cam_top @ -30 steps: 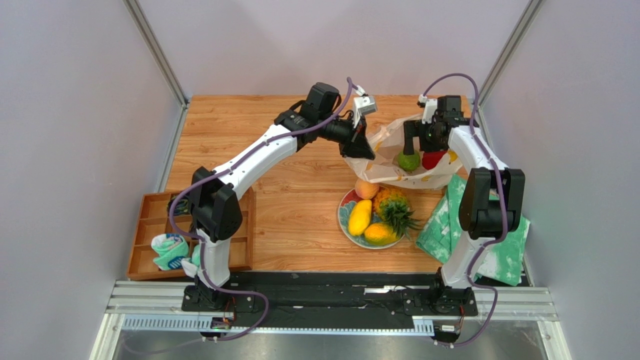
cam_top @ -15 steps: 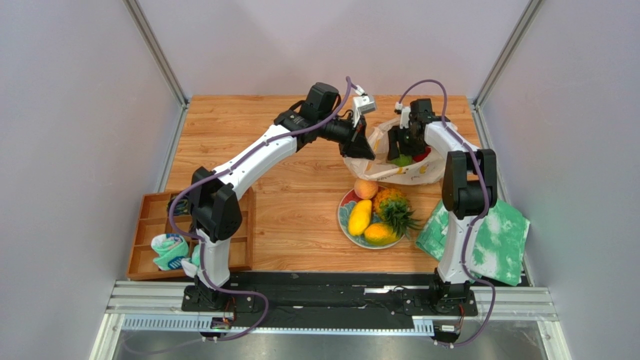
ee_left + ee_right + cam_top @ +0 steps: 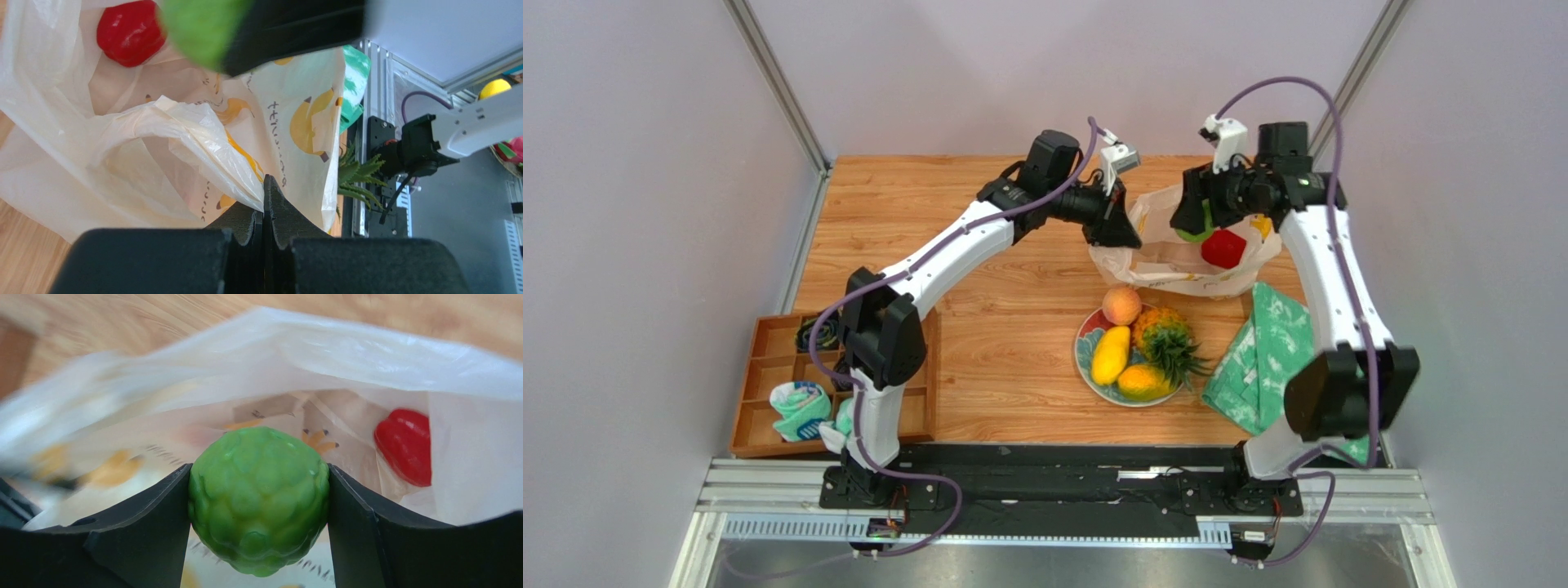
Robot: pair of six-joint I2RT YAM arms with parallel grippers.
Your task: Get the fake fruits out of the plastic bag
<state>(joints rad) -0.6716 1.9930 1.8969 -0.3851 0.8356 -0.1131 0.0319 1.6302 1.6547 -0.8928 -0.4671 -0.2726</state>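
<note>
My right end effector (image 3: 258,539) has just come up out of the plastic bag (image 3: 1155,267). Half a second ago it was sunk low in the mouth. Now it rides above the rim with the bumpy green fruit (image 3: 258,499) pinched between its two fingers. My wrist view shows the fruit seated squarely, a finger against each side, and the bag gaping beneath it. My left end effector (image 3: 264,199) stays pressed together on a fold of the bag's edge, holding the mouth up and open toward the far side of the desk (image 3: 952,208).

I judge the green fruit freed from the bag, though not yet set down. The red bell pepper (image 3: 1223,249) lies inside the bag, plain through the opening, and it is the only fruit I can see left in there. The peach (image 3: 1122,305), two mangoes (image 3: 1111,355) and the pineapple (image 3: 1161,333) already sit on the plate (image 3: 1084,361) just in front of the bag. That leaves me one placement and one more reach.
</note>
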